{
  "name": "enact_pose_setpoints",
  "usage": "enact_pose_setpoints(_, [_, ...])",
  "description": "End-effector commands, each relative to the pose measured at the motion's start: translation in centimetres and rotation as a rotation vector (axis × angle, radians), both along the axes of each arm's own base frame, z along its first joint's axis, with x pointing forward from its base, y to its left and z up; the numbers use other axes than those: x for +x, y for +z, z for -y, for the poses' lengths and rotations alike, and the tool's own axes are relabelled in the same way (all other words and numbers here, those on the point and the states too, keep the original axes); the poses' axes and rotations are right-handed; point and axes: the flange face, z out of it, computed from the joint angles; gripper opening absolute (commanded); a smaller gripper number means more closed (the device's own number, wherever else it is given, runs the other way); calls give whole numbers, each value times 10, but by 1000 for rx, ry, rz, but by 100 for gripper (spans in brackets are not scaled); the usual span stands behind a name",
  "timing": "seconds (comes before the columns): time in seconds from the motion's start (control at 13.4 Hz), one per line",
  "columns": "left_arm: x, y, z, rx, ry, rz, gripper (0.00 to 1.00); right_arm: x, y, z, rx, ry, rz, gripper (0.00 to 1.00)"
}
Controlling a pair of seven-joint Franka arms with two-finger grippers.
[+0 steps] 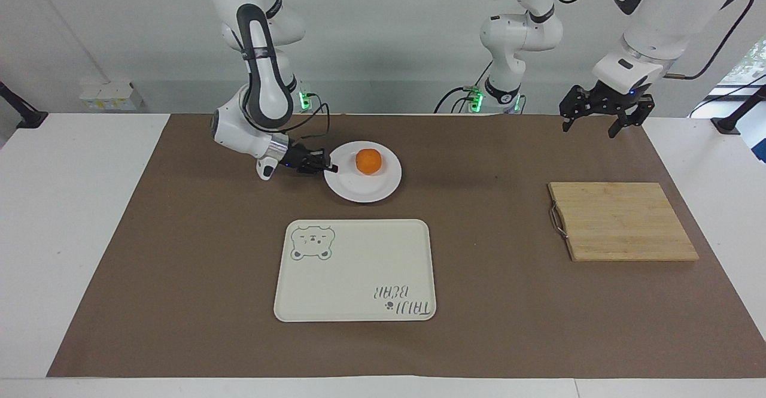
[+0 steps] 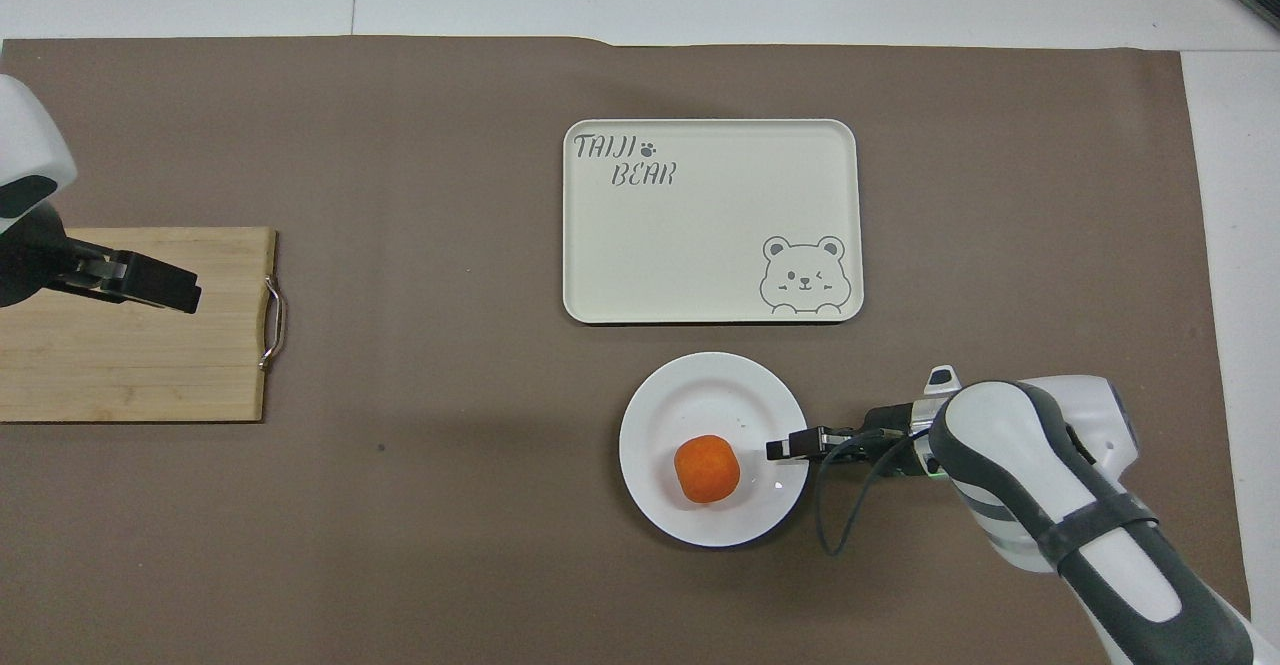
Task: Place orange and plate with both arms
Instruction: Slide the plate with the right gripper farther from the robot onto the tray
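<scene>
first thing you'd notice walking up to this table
The bright orange stands out, sitting on the white plate near the robots. The right gripper is shut on that plate's rim at the right arm's end. Next comes the cream bear tray, farther from the robots than the plate, while the left gripper waits open in the air over the brown mat by the wooden cutting board.

One camera sits high across the desk (image 1: pixel 90 206), facing the robots. The other hangs above the robots' end, looking forward and steeply down. Both stand well back, sharing the brown mat (image 1: pixel 491 302), seen half a turn apart.
</scene>
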Motion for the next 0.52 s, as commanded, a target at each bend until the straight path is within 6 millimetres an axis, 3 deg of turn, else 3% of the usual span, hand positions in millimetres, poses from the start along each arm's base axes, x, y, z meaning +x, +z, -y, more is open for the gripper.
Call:
enact_pose_setpoints(0.0, [-4, 4, -5, 19, -1, 8, 100, -1, -4, 0, 2, -15, 18, 0])
enact_pose_setpoints(0.45, [-4, 4, -5, 19, 1, 8, 100, 19, 11, 0, 81, 34, 42, 0])
